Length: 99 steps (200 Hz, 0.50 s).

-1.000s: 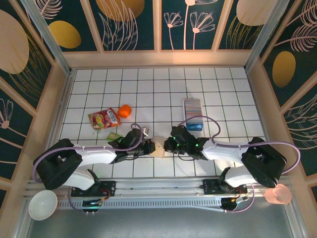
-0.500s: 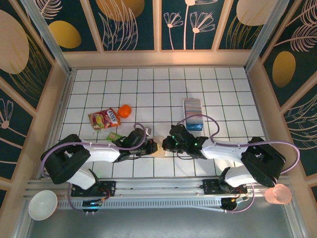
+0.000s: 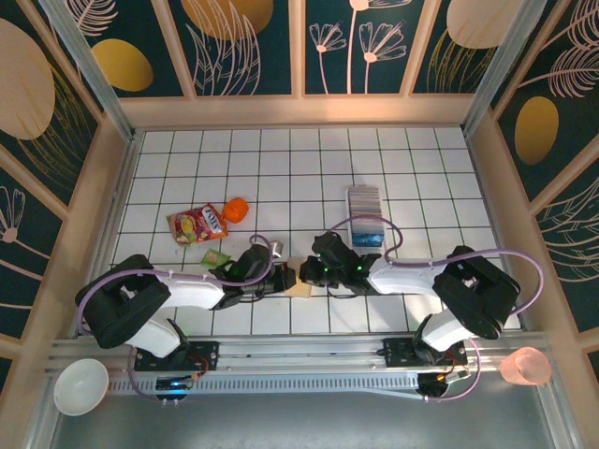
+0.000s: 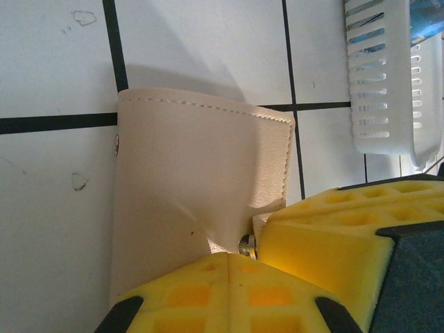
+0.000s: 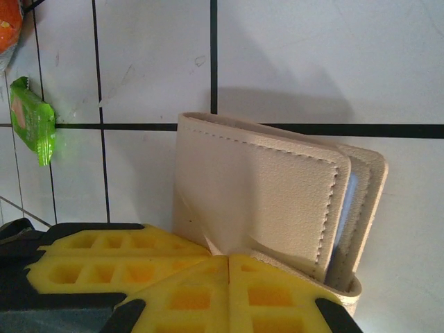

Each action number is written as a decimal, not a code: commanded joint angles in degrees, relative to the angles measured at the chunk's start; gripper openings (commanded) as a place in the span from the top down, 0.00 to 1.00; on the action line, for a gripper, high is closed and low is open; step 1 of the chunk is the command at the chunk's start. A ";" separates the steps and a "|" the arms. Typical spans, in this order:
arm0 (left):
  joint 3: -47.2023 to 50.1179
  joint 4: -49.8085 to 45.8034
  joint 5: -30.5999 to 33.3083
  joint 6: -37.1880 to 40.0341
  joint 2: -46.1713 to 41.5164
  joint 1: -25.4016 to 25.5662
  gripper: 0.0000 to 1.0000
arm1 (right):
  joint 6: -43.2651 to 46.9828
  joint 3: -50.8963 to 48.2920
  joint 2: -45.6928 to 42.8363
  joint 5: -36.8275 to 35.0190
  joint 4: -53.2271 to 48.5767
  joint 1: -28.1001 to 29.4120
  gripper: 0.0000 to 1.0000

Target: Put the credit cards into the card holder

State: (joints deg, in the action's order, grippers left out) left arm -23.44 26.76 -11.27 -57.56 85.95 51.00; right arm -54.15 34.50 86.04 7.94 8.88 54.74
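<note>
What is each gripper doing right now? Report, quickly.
Left gripper: closed, pinching the card holder at its edge.
Right gripper: closed, pinching the same card holder from the other side.

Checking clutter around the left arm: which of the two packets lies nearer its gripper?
The small green packet, close beside the wrist of the left gripper. The bigger red-and-yellow packet lies farther back, next to the orange object.
</note>
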 commanded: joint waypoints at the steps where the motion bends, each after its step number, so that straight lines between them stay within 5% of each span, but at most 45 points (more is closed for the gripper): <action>1: 1.91 -3.51 0.80 -0.82 0.29 0.12 1.00 | 0.22 0.22 1.29 1.28 0.39 0.28 1.00; 99: 3.55 -0.49 3.11 -3.76 0.67 0.08 1.00 | -0.87 -3.54 1.45 2.77 -0.85 1.08 1.00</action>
State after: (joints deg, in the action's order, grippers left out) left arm -22.63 28.08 -10.26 -59.16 85.86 51.03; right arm -54.57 33.32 86.04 8.64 10.98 54.74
